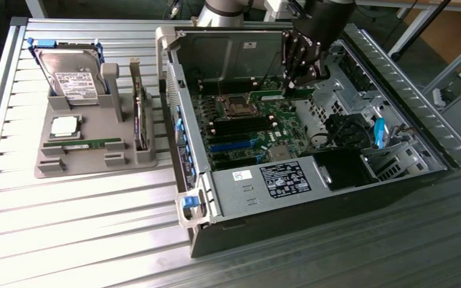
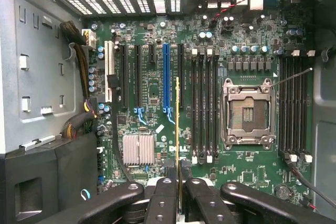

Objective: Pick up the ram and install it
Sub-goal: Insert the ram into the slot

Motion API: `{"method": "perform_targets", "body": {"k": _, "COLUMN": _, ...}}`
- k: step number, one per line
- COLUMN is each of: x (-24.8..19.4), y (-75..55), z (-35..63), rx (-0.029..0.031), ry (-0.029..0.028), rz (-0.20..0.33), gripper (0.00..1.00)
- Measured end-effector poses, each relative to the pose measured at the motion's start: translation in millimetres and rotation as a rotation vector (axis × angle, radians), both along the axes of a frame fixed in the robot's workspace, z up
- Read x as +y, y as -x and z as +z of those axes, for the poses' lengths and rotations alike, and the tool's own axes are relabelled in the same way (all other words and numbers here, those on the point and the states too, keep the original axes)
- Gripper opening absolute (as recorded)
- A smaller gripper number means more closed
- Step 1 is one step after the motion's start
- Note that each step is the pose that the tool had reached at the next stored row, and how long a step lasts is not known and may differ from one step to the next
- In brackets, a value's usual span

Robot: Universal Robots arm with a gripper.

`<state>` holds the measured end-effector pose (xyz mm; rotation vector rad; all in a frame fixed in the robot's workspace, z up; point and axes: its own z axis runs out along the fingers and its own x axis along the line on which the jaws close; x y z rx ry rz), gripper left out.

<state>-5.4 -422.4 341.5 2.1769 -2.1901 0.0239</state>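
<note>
The claw (image 1: 301, 78) is clamped on the ram (image 1: 275, 95), which hangs edge-down from its fingers just above the motherboard (image 1: 251, 129) inside the open case (image 1: 239, 195). From the wrist, the ram lines up between the blue slot (image 2: 166, 77) and the black memory slots (image 2: 203, 103).

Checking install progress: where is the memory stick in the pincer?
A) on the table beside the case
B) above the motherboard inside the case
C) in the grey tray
B: the pincer grips the memory stick over the motherboard, within the case walls.
</note>
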Motion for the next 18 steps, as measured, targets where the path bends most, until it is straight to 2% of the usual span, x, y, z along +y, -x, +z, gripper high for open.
{"method": "perform_targets", "body": {"k": 18, "x": 0.0, "y": 0.0, "z": -13.5, "rx": 0.0000, "ry": 0.0001, "rz": 0.000, "gripper": 0.12}}
